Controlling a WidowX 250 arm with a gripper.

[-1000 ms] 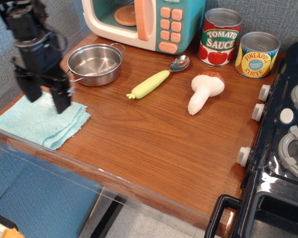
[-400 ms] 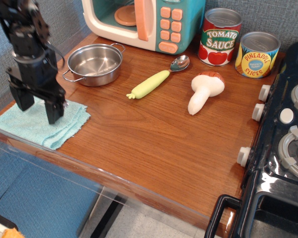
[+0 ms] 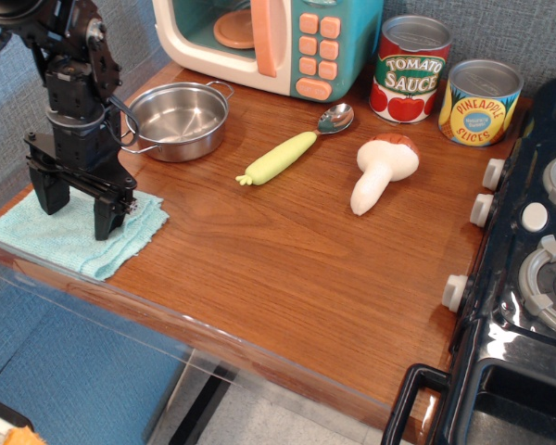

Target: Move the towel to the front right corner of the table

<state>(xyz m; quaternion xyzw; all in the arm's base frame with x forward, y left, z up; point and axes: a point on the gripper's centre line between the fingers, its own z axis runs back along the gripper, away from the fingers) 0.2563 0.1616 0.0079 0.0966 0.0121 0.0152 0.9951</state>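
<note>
The light aqua-blue towel (image 3: 63, 239) lies folded flat at the front left corner of the reddish-brown wood table (image 3: 287, 250). My black gripper (image 3: 76, 220) stands upright over the towel with its jaws open, one finger near the towel's left part and the other (image 3: 106, 222) near its right edge. Both fingertips reach down to the cloth and seem to touch it. Nothing is held between the fingers.
A steel pot (image 3: 177, 119) stands just behind the gripper. A toy microwave (image 3: 269, 42), a spoon with a yellow-green handle (image 3: 292, 148), a toy mushroom (image 3: 382, 169), a tomato sauce can (image 3: 410, 69) and a pineapple can (image 3: 480, 101) lie behind. A black toy stove (image 3: 528, 278) fills the right side.
My gripper has come down from above the towel until its open fingers reach the cloth, and shifted slightly toward the front. The towel has not moved.
</note>
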